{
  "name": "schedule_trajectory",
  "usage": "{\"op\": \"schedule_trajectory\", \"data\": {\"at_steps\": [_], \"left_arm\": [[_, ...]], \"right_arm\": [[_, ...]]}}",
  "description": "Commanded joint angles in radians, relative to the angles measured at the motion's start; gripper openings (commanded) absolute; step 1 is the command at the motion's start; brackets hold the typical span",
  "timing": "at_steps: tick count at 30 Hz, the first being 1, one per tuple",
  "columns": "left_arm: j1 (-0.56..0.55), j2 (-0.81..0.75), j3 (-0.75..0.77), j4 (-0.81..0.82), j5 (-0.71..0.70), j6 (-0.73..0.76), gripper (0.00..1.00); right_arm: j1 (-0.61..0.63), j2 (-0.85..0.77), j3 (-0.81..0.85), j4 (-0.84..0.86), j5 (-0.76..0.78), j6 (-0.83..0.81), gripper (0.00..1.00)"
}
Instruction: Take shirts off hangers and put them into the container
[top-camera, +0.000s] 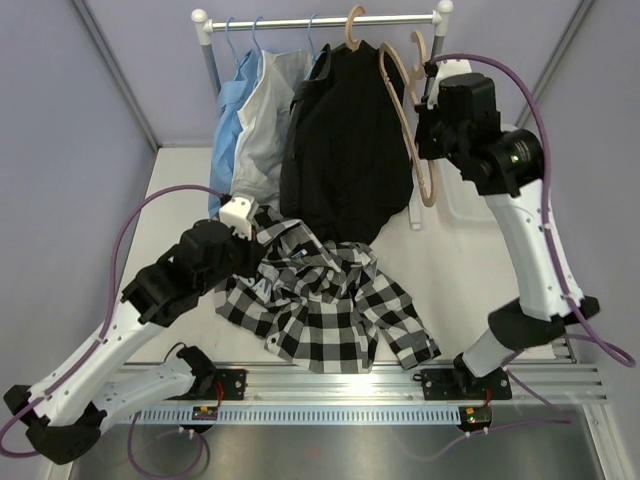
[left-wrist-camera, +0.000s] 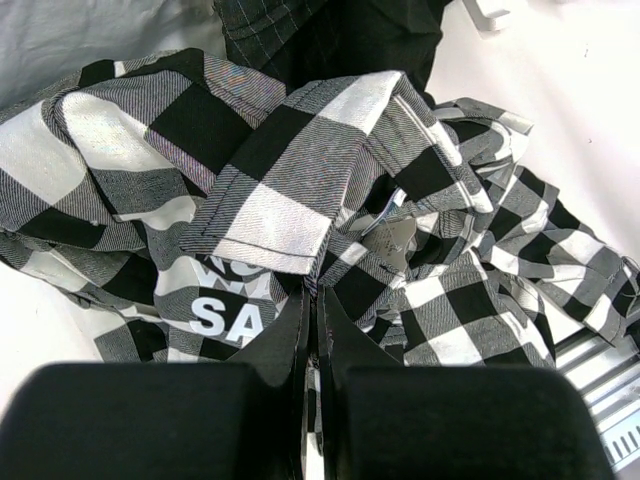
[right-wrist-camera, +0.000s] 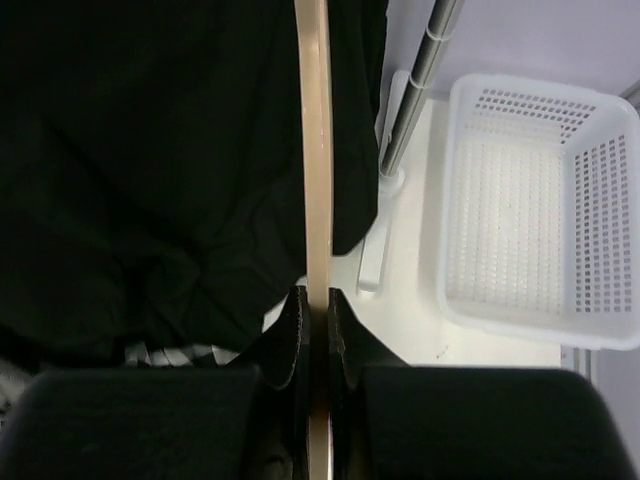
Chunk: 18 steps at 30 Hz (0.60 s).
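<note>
Down on the tabletop (top-camera: 460, 285), in front of the clothes rack (top-camera: 320, 20), the checked shirt (top-camera: 330, 300) is lying in a crumpled heap, well apart from the basket. The left fingers (left-wrist-camera: 285, 340) are sitting closed together with their tips right up against a fold of it. Honestly can't tell if any cloth is actually getting pinched between them.

Over at the rack's right end, the right fingers (right-wrist-camera: 350, 340) are clamping narrow on the thin edge of a bare wooden hanger (right-wrist-camera: 318, 150), which is running straight up between them. The black shirt (top-camera: 345, 150) is hanging just left of that on a second wooden hanger (top-camera: 352, 25). A pale shirt (top-camera: 265, 120) and a light blue shirt (top-camera: 228, 120) are hanging further left on blue hangers (top-camera: 255, 30).

The white basket (right-wrist-camera: 510, 325) is sitting on the tabletop just beside the rack's post (right-wrist-camera: 410, 100).
</note>
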Motion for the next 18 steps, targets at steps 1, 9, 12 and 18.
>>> {"op": "schedule_trajectory", "data": {"at_steps": [1,9,12,18], "left_arm": [[-0.005,-0.028,-0.004,0.031,0.035,0.011,0.00],[-0.005,-0.056,-0.023,0.031,0.052,0.002,0.00],[-0.005,-0.065,-0.029,0.031,0.055,0.004,0.00],[-0.005,-0.088,-0.040,0.031,0.064,0.002,0.00]], "right_arm": [[-0.057,0.148,0.240,-0.009,0.003,0.031,0.00],[-0.138,0.330,0.392,0.079,-0.045,0.052,0.00],[-0.156,0.319,0.305,0.189,-0.074,0.035,0.00],[-0.170,0.319,0.214,0.363,-0.076,-0.015,0.00]]}}
